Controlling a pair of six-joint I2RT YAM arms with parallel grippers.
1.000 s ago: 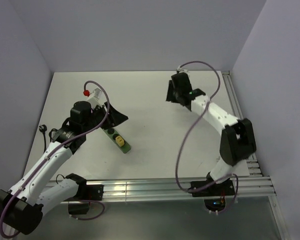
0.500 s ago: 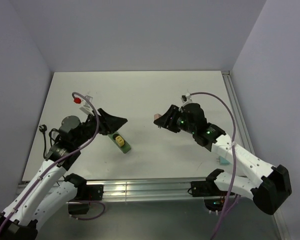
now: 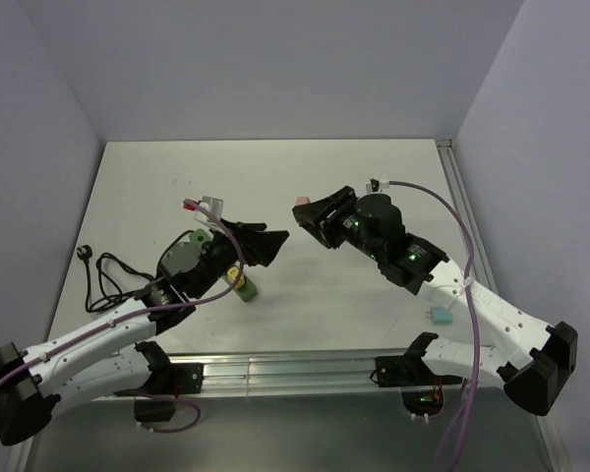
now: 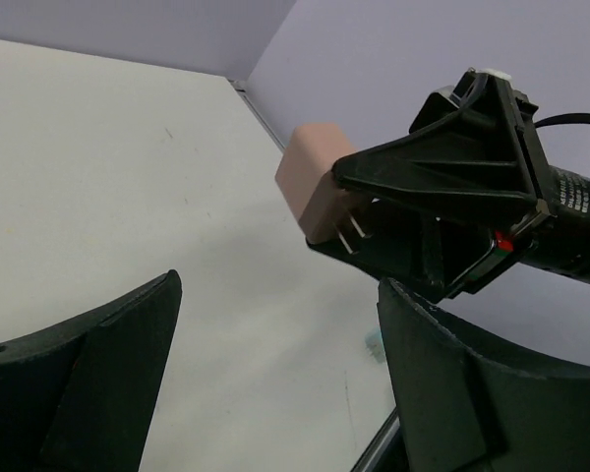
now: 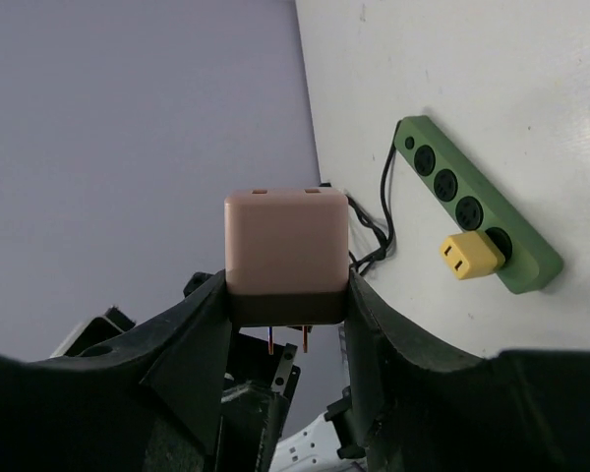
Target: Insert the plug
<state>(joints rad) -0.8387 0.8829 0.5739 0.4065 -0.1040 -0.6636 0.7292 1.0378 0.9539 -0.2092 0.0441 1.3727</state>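
Jaws of the right gripper (image 5: 286, 295) clench the pink plug (image 5: 286, 241); those of the left gripper (image 4: 275, 324) gape empty. Unheld, the green power strip (image 5: 454, 194) at the plug's seven o'clock could slide under misaligned prongs.

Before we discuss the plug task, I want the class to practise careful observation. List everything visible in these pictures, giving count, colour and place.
power strip: 1, green, flat on the table, partly under the left arm
yellow plug: 1, yellow, in the strip's socket farthest from its cord
pink plug: 1, pink, two prongs, held off the table
cord: 1, black, coiled at the table's left edge
table: 1, white
rail: 1, silver, along the near edge
cables: 2, purple, one per arm
left tool: 1, black, open, empty, near the strip
right tool: 1, black, shut on the pink plug
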